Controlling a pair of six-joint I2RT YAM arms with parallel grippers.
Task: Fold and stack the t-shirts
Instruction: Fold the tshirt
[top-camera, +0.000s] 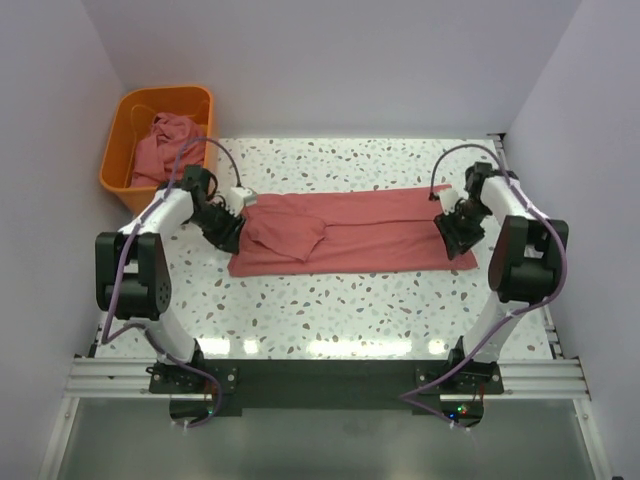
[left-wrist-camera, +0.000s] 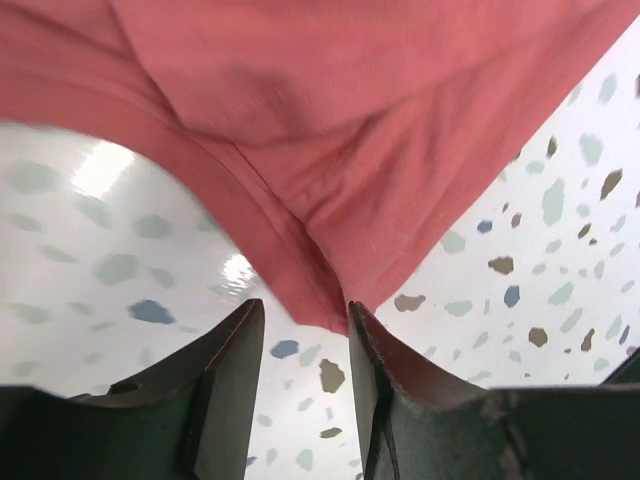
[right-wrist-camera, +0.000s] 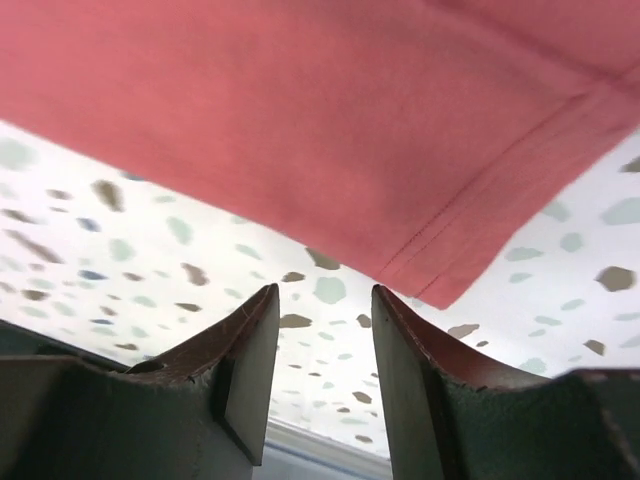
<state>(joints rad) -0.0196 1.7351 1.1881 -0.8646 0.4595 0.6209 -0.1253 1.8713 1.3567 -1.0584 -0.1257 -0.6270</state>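
We find the orange basket (top-camera: 118, 155) by the far left corner of the speckled desk (top-camera: 350, 310). It holds a crumpled heap of red-pink shirts (top-camera: 165, 140) (their number cannot be made out). On the desk one t-shirt (top-camera: 370, 235) lies folded into a long band running left to right, with a flap doubled over near its left end. The left claw (top-camera: 228, 235) sits at the band's left end and the right claw (top-camera: 458, 238) at its right end. Both claws have their fingers parted and clamp nothing; the cloth edges lie just beyond their tips.
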